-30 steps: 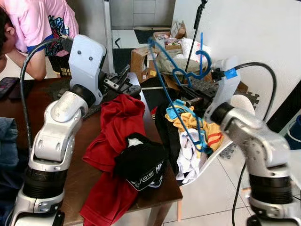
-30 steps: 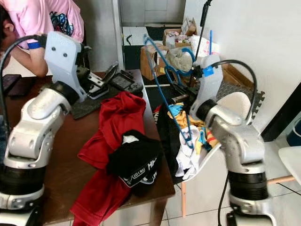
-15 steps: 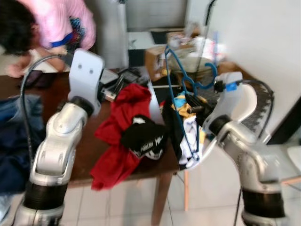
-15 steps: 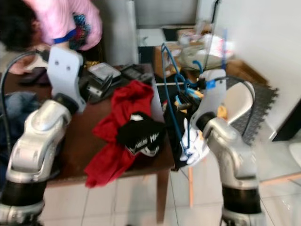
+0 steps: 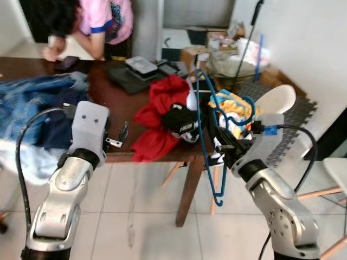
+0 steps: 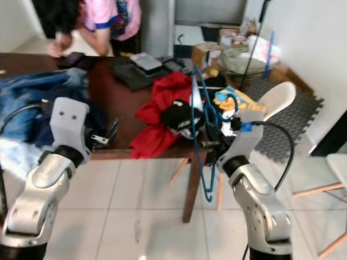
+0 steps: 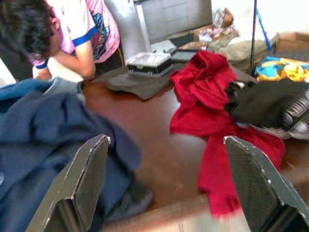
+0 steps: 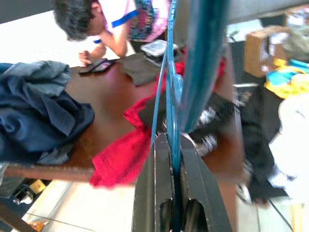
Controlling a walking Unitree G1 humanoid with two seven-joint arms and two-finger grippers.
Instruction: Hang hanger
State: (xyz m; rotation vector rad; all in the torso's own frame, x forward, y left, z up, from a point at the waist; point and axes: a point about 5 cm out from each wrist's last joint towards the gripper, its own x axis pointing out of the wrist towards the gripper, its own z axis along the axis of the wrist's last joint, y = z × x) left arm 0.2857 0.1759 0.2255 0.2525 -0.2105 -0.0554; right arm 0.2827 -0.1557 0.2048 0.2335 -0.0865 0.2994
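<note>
Hanger (image 5: 209, 141) handling starts at our right gripper (image 5: 227, 147), whose two fingers are clamped together on the blue wire; the right wrist view shows the wire (image 8: 174, 121) pinched between them. We hold the hanger upright beyond the table's near corner, its hook (image 5: 245, 105) up by the chair (image 5: 276, 98) and its lowest bend (image 5: 218, 199) hanging over the floor tiles (image 5: 146, 216).

We judge the hanger to be light, thin and springy. It will likely swing or twist in a narrow pinch, so a grip close under the hook gives the best control when hanging it. The coated wire may slip if it is bumped.

Our left gripper (image 7: 164, 188) has its fingers wide apart, empty, and is held near the table edge (image 5: 157, 158) facing the jeans (image 7: 43, 125) and the red cloth (image 7: 207, 106). A person (image 5: 100, 19) leans over the far side of the table. We cannot make out a rail to hang the hanger on.
</note>
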